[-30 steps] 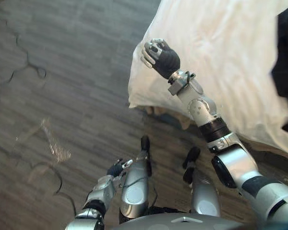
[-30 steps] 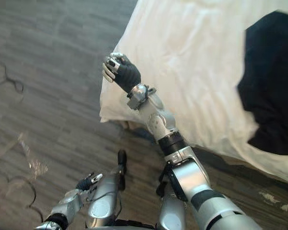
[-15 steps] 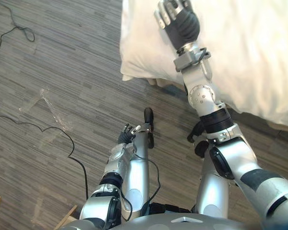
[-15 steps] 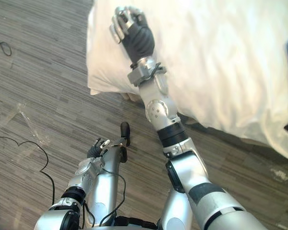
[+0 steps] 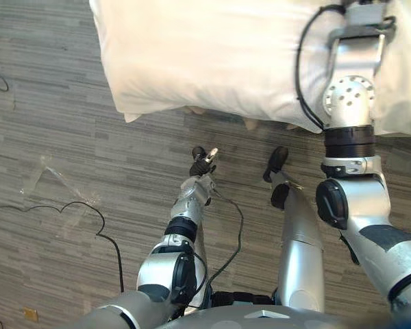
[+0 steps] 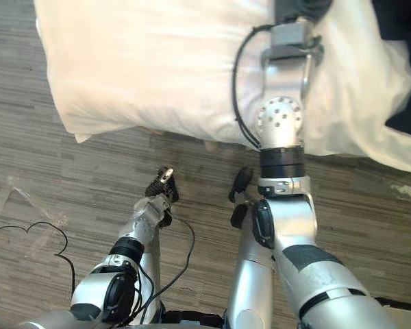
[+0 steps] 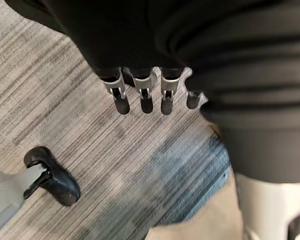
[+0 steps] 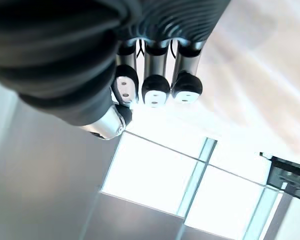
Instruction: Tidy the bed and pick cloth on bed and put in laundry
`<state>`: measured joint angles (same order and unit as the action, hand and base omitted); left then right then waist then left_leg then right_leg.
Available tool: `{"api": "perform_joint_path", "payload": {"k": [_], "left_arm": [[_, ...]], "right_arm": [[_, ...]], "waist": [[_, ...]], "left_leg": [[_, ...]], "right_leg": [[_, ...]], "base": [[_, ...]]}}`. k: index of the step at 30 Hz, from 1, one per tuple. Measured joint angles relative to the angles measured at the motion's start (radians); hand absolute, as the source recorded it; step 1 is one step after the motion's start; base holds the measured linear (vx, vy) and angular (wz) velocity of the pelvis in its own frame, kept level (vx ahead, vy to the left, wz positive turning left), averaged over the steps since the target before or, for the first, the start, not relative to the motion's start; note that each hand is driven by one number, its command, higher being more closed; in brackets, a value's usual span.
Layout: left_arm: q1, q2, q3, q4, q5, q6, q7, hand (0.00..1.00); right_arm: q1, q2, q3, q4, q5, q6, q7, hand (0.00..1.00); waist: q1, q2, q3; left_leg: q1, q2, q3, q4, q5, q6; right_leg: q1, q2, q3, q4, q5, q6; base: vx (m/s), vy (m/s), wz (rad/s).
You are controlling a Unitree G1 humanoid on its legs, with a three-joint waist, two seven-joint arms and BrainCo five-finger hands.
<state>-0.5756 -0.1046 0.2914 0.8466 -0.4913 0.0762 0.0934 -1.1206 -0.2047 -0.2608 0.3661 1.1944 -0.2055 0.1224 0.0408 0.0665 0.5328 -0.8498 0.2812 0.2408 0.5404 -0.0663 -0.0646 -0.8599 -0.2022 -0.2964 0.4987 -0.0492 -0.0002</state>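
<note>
The bed's white duvet (image 6: 157, 62) spans the top of the eye views, its edge hanging over the floor. A dark cloth (image 6: 405, 65) lies on the bed at the far right. My right arm reaches up over the duvet, and the dark cover of my right hand (image 6: 298, 7) shows at the top edge, left of the cloth. In the right wrist view its fingers (image 8: 155, 90) are curled in with nothing in them. My left hand (image 5: 201, 164) hangs low over the floor in front of the bed, fingers (image 7: 142, 97) relaxed and holding nothing.
Grey wood-look floor (image 5: 55, 89) runs along the bed's near side. A crumpled scrap of clear film (image 5: 51, 175) lies on it at the left. A beige bed base (image 5: 250, 123) shows under the duvet's edge.
The camera has swung, so the bed's edge now runs across the top. My right arm has stretched farther over the duvet, its hand reaching the top edge. My left hand has moved lower.
</note>
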Motion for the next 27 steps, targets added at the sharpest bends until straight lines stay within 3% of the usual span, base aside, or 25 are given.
{"api": "perform_joint_path", "payload": {"k": [6,8,9,14,19,21,27], "left_arm": [[0.031,0.048,0.058,0.000,0.000,0.049,-0.003,0.00],[0.050,0.056,0.067,0.000,0.001,0.064,-0.008,0.00],[0.066,0.071,0.065,-0.001,0.003,0.076,-0.013,0.00],[0.190,0.127,0.021,-0.048,0.021,0.114,-0.065,0.00],[0.353,0.138,-0.024,-0.040,0.079,0.114,-0.103,0.00],[0.438,0.133,-0.027,-0.010,0.104,0.110,-0.125,0.00],[0.584,0.135,-0.056,0.102,0.208,0.087,-0.183,0.00]], "right_arm": [[0.241,0.001,-0.099,0.080,0.091,0.043,0.193,1.00],[0.334,0.006,-0.123,0.095,0.098,0.057,0.255,1.00],[0.403,0.008,-0.128,0.094,0.095,0.070,0.293,0.00],[0.693,0.059,-0.095,0.110,0.012,0.111,0.395,0.00],[1.029,0.128,-0.059,0.171,-0.111,0.133,0.469,0.00],[1.157,0.138,-0.049,0.234,-0.171,0.134,0.503,0.00],[1.292,0.146,-0.066,0.484,-0.317,0.115,0.506,0.00]], "waist": [[-0.026,-0.049,-0.005],[-0.028,-0.053,-0.006],[-0.031,-0.055,-0.007],[-0.046,-0.071,-0.026],[-0.055,-0.082,-0.117],[-0.057,-0.082,-0.203],[-0.082,-0.066,-0.337]], "left_leg": [[0.146,0.006,0.054,0.021,-0.067,0.007],[0.205,0.001,0.076,0.020,-0.085,0.011],[0.251,-0.006,0.094,0.019,-0.093,0.014],[0.457,-0.023,0.164,-0.034,-0.124,0.009],[0.653,-0.040,0.212,-0.139,-0.126,-0.009],[0.730,-0.055,0.233,-0.214,-0.116,-0.026],[0.945,-0.109,0.247,-0.400,-0.067,-0.045]], "right_leg": [[0.145,0.011,0.044,-0.051,0.025,0.010],[0.192,0.011,0.066,-0.062,0.026,0.013],[0.225,0.009,0.080,-0.065,0.026,0.015],[0.374,0.004,0.123,-0.087,0.008,0.037],[0.534,0.012,0.135,-0.158,-0.004,0.053],[0.599,0.016,0.141,-0.216,0.001,0.061],[0.792,0.024,0.132,-0.349,0.023,0.091]], "base": [[0.06,0.066,-0.29],[0.08,0.087,-0.33],[0.09,0.077,-0.38],[0.07,0.041,-0.38],[0.11,-0.004,-0.26],[0.14,0.020,-0.21],[0.19,0.040,-0.07]]}}
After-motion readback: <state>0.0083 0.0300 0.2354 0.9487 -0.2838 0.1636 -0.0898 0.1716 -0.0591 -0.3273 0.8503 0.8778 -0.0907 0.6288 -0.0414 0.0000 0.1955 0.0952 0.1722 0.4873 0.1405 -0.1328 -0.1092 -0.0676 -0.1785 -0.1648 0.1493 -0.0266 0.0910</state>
